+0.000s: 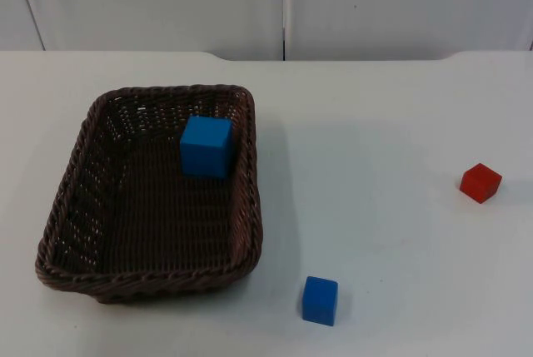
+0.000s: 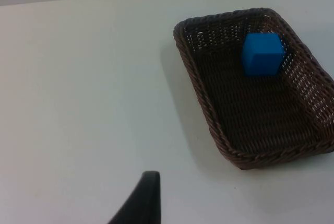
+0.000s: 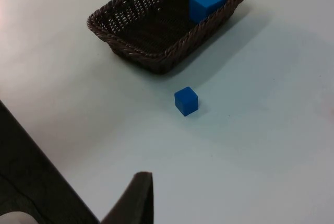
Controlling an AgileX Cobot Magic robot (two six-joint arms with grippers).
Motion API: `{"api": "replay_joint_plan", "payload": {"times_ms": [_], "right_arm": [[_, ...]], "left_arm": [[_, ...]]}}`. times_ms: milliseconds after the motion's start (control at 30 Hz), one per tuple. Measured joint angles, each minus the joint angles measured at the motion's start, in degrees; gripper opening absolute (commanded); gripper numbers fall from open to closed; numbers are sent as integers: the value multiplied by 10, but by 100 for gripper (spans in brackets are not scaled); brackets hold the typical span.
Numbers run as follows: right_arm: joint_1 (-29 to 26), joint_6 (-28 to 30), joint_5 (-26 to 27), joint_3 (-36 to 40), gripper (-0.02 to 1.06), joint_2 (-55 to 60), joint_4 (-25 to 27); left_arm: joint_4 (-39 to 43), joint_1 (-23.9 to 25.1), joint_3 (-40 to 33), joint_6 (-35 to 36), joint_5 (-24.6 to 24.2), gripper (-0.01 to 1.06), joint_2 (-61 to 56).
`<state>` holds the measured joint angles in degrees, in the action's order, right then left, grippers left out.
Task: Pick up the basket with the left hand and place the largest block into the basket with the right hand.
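A dark brown wicker basket (image 1: 251, 207) rests on the white table at the left. Inside it, against the far right wall, sits the large blue block (image 1: 206, 146). The left wrist view looks down on the basket (image 2: 201, 96) and this block (image 2: 262, 53) from a distance; my left gripper (image 2: 146, 195) hangs over bare table well apart from the rim. My right gripper (image 3: 138, 195) is also held back over the table, far from the basket (image 3: 156, 59) and the large block (image 3: 206, 3). Neither gripper holds anything.
A small blue block (image 1: 320, 300) (image 3: 186, 101) lies near the table's front edge, right of the basket. A small red block (image 1: 480, 182) lies at the far right. The grey partition wall (image 1: 283, 7) closes the back.
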<state>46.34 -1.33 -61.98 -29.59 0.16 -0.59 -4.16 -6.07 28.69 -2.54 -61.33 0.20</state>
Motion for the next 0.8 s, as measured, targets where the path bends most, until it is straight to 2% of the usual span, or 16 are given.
{"api": "replay_joint_plan", "payload": {"times_ms": [233, 400, 533, 567, 733, 800], "right_arm": [[0, 0, 0, 0, 105, 0, 0], [-36, 0, 0, 0, 105, 0, 0], [-109, 0, 0, 0, 105, 0, 0], [-109, 0, 0, 0, 105, 0, 0], [-214, 0, 0, 0, 105, 0, 0], [-230, 0, 0, 0, 105, 0, 0]], "left_arm": [[0, 0, 0, 0, 0, 105, 0], [0, 0, 0, 0, 0, 105, 0], [0, 0, 0, 0, 0, 105, 0], [0, 0, 0, 0, 0, 105, 0], [0, 0, 0, 0, 0, 105, 0], [0, 0, 0, 0, 0, 105, 0]]}}
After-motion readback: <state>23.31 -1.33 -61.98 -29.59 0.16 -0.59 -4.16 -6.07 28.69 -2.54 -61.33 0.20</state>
